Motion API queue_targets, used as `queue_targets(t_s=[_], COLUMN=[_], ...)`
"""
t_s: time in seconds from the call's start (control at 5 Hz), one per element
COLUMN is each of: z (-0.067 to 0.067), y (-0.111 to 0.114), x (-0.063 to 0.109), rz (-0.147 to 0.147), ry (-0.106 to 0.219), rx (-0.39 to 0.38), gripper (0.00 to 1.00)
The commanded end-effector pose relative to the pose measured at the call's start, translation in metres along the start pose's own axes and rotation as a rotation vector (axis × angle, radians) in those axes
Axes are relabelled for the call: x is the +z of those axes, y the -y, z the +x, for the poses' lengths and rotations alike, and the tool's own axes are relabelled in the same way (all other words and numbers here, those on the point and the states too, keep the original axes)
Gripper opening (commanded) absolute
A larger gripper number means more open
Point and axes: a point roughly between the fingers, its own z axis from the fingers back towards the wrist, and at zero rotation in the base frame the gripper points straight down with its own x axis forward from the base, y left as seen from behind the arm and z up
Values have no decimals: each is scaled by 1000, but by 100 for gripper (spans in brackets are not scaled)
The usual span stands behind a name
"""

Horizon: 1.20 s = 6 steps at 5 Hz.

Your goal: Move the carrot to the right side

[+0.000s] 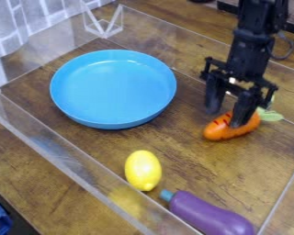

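Wooden table [63, 174]: plate [113, 87], lemon [142, 170], eggplant [211, 217]

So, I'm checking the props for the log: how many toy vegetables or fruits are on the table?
3. The small orange toy carrot lies at the right under the gripper; the yellow lemon sits near the front; the purple eggplant lies front right. None looks hidden.

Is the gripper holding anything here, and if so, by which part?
Nothing is held. The gripper stands open above the carrot, which lies on the table.
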Motion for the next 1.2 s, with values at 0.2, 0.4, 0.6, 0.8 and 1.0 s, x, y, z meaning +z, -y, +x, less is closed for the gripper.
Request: queue_targets(t_s=[0.2,0.4,0.6,0.8,1.0], z=[-8,-17,-26,-30,-31], y=[-3,-8,-13,-21,-23], x=[41,57,76,84,87], rz=[6,16,32,46,49], ry=[80,93,112,114,114], rx=[10,24,39,57,68], gripper=[100,100,100,100,100])
